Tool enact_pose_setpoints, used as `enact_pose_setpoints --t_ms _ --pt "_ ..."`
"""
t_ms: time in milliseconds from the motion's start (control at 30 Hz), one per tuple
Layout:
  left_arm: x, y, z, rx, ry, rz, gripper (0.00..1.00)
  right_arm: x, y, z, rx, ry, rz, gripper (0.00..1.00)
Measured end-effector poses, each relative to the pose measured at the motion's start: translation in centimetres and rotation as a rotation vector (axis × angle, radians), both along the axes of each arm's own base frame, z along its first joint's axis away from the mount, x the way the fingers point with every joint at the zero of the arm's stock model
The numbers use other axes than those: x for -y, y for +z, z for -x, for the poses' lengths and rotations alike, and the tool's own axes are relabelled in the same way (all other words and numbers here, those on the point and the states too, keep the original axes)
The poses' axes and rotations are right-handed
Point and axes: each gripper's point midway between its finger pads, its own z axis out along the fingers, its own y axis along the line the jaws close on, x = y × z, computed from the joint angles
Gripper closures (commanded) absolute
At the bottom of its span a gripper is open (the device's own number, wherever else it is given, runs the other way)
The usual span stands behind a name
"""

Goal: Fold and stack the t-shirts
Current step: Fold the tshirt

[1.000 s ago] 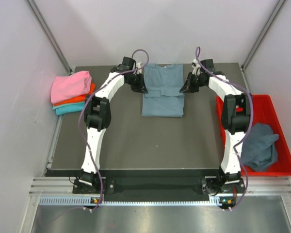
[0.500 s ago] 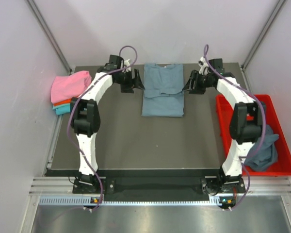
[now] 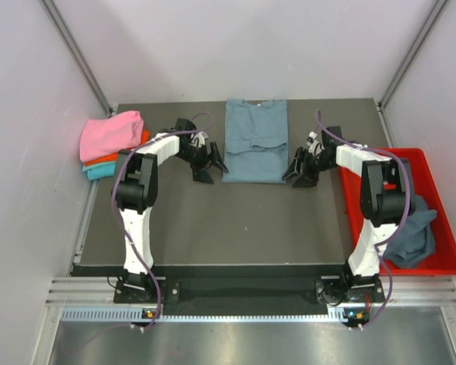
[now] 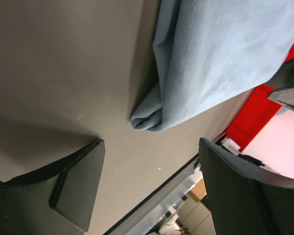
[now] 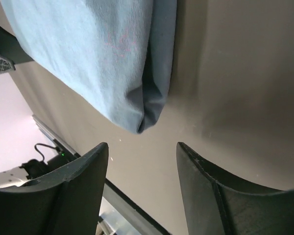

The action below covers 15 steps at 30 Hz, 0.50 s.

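Observation:
A slate blue-grey t-shirt (image 3: 256, 141) lies folded lengthwise at the back middle of the dark table (image 3: 213, 220), sleeves tucked in. My left gripper (image 3: 214, 170) is low beside its near left corner and stands open. In the left wrist view the shirt's corner (image 4: 149, 117) lies just ahead of the open gripper (image 4: 151, 159), untouched. My right gripper (image 3: 292, 176) is open by the near right corner. The right wrist view shows that corner (image 5: 142, 120) just beyond the gripper (image 5: 142, 156). Folded pink, orange and teal t-shirts (image 3: 112, 138) are stacked at the left edge.
A red tray (image 3: 441, 270) sits off the table's right side with a crumpled blue-grey shirt (image 3: 409, 228) in it. The enclosure's pale walls close in on both sides and the back. The table's front edge runs close behind both grippers in the wrist views.
Both grippers have opened and left the shirt's far sides. Both arms pulled back toward me, down to its near corners. The shirt's sleeves now lie folded inward.

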Motion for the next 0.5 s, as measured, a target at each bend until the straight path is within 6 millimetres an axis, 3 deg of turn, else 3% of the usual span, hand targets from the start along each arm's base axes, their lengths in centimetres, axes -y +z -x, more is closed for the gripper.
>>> enact_pose_setpoints --t_ms 500 --pt "3.0 0.1 -0.9 -0.051 0.019 0.125 0.22 -1.7 -1.6 -2.5 0.002 0.002 -0.036 0.44"
